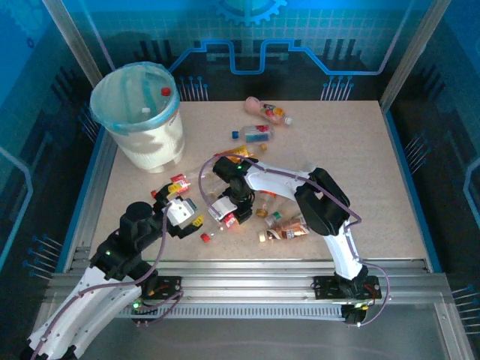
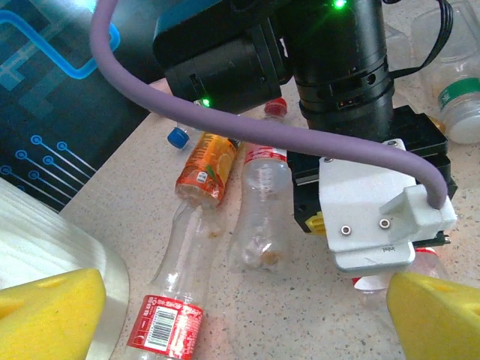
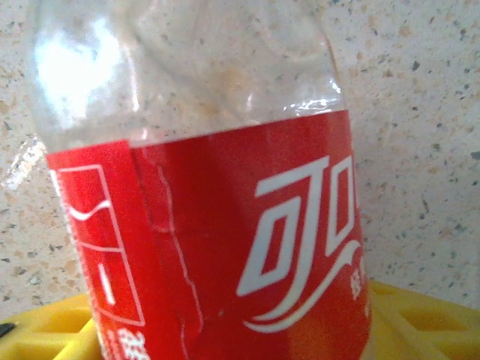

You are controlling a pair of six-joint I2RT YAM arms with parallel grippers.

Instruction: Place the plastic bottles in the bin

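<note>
**Top view.** The right gripper (image 1: 229,210) reaches across to the left-centre of the counter (image 1: 360,165). It sits over a red-labelled bottle (image 1: 232,220), one of the plastic bottles (image 1: 289,227) scattered there.

**Right wrist view.** The bottle's clear body and red label lie between the two yellow finger pads (image 3: 427,315) at the lower edge. Both pads are visible, but it cannot be told whether the jaws are clamped or merely straddling.

**Left arm.** The left gripper (image 1: 186,213) hovers just beside the right one. Its yellow pads (image 2: 49,307) are spread apart and hold nothing.

**Bin.** The bin (image 1: 154,146) stands at the far left of the counter, well apart from the grasp site. A red cap (image 1: 166,91) is visible inside it.

**Step in hand, as judged.** The right gripper is securing this bottle for carriage to the bin.

- **Grip:** take the labelled mid-body, since thin clear plastic probably buckles and slips. Close firmly without crushing.
- **Lift:** rise straight up before traversing. An orange-labelled bottle (image 2: 204,169) and a clear red-capped bottle (image 2: 262,202) lie near and could be swept aside.
- **Carry:** the left gripper sits close to the path toward the bin, so route the carry above or behind it.
- **Release:** let go only once the bottle is over the liner's opening.
</note>
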